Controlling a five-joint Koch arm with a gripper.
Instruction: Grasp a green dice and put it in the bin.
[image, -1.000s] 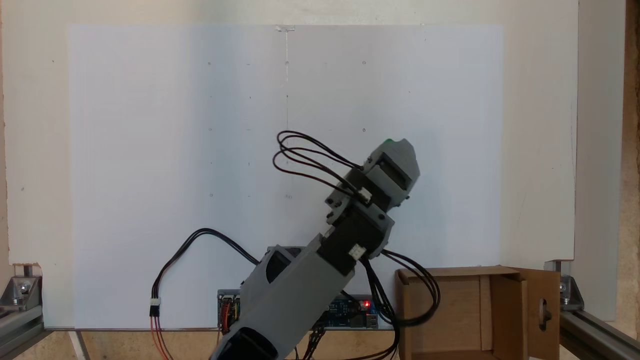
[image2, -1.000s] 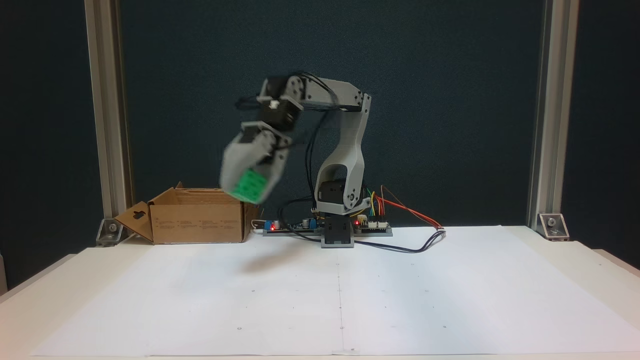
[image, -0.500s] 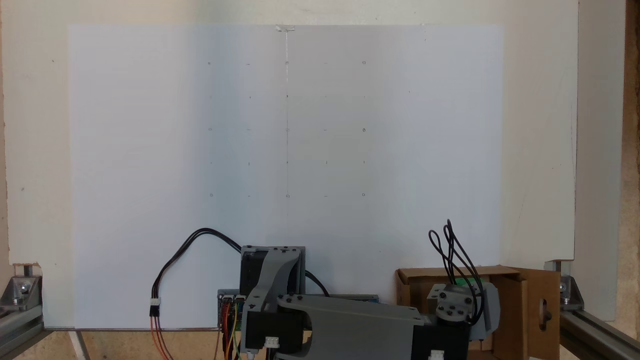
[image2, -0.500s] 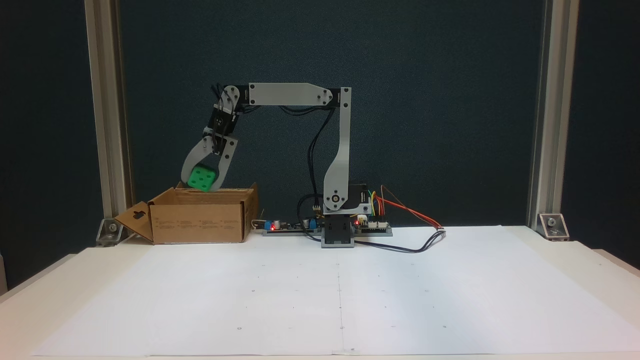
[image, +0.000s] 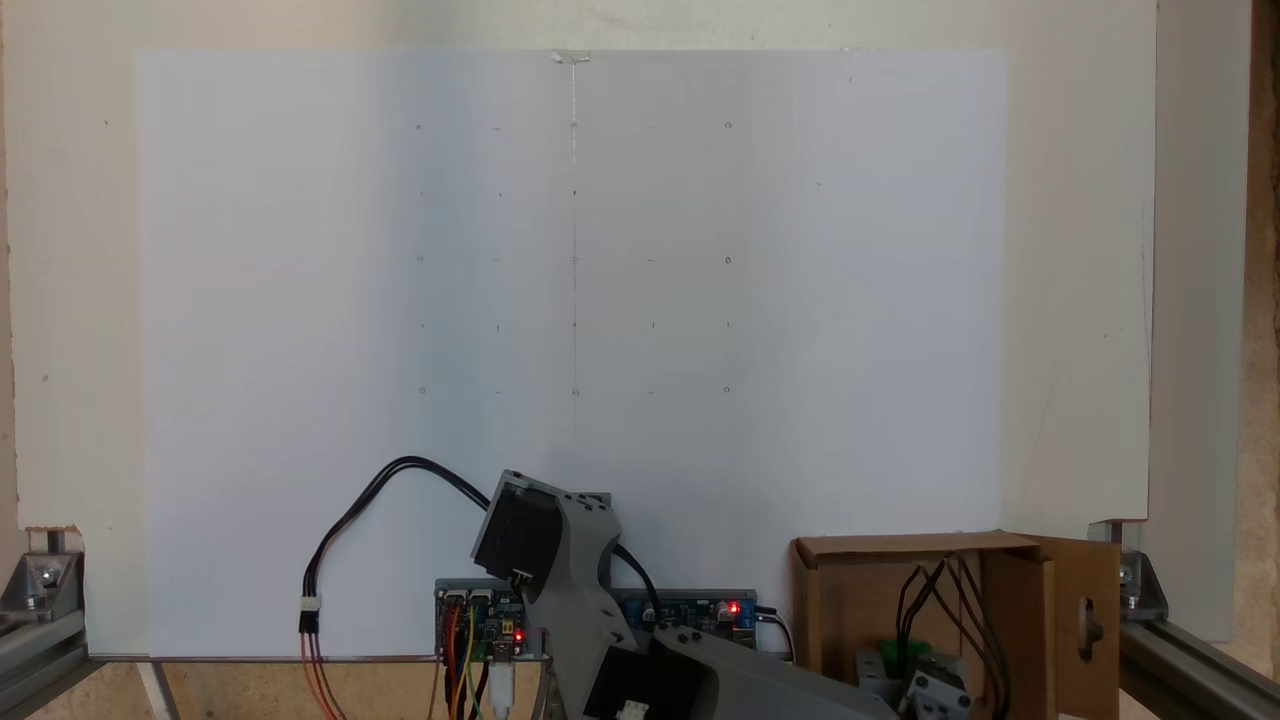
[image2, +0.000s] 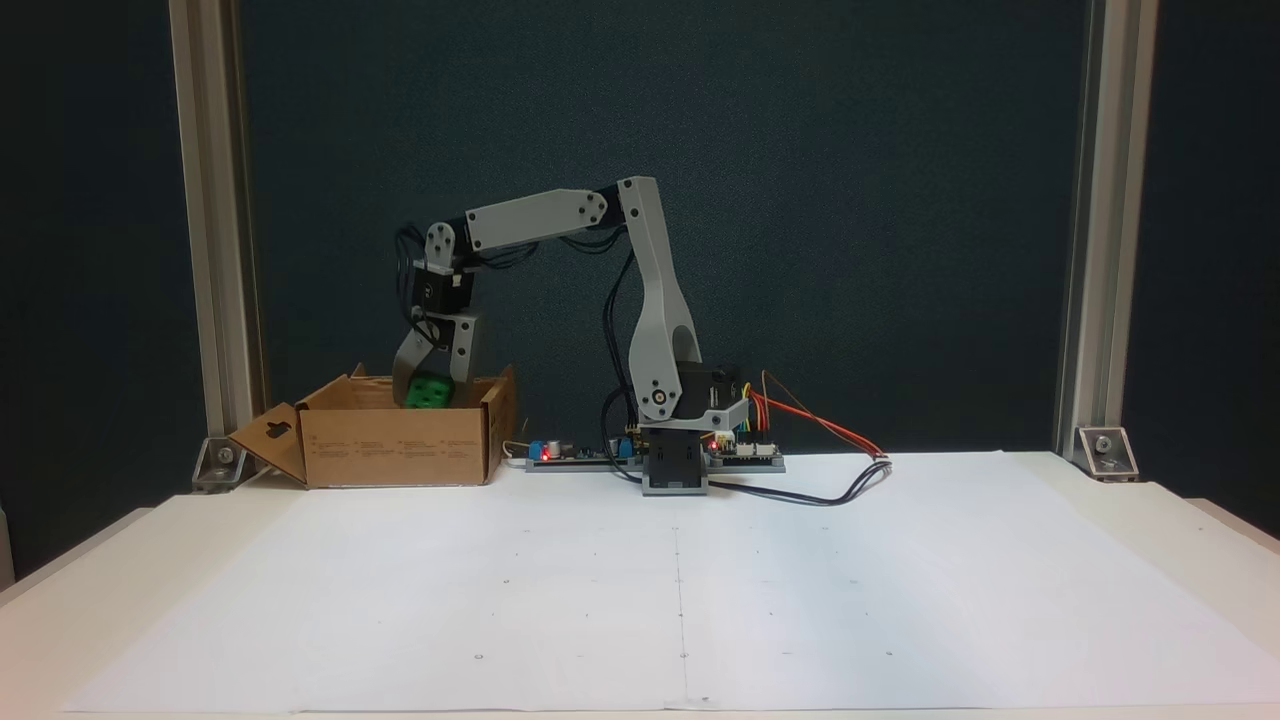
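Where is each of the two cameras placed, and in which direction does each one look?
A fixed view sits above, looking straight down on the white sheet; the arm's base and grey links enter from the bottom edge.
Another fixed view stands at the table's front edge, looking level at the dark backdrop; the whole arm shows in side profile.
Both fixed views share the gripper lowered into the bin with the green dice between its jaws.

Both fixed views sharp, evenly lit; soft shadows, dark backdrop, no glare.
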